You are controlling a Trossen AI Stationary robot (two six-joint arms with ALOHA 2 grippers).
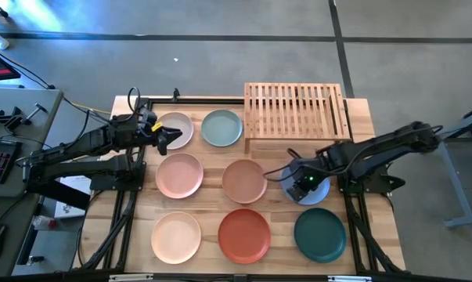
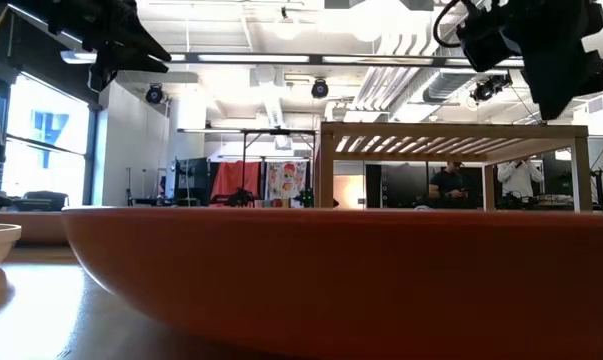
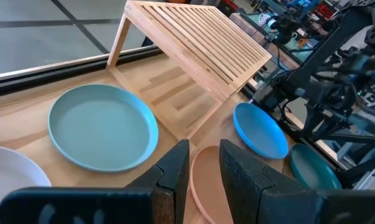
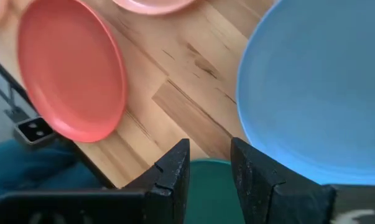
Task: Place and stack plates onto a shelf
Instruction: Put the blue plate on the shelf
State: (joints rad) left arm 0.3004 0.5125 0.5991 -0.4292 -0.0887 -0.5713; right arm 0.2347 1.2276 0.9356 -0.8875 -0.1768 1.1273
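right claw (image 1: 303,185) over blue plate (image 1: 320,191) — fingers slightly spread, empty, left claw (image 1: 163,137) likewise above off-white plate (image 1: 178,130)

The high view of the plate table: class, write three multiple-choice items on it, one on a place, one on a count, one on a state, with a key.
1. Where does the right gripper hang?
A. over the blue plate
B. over the peach plate
C. over the shelf

2. How many plates lie on the tabletop?
A. six
B. eight
C. ten

3. What is on the shelf?
A. a stack of plates
B. one plate
C. no plate

Key:
1 A, the right arm ends above the blue plate, beside the tan-pink plate.
2 B, counting them gives two in the back row and three in each of the other rows.
3 C, its slats are bare.
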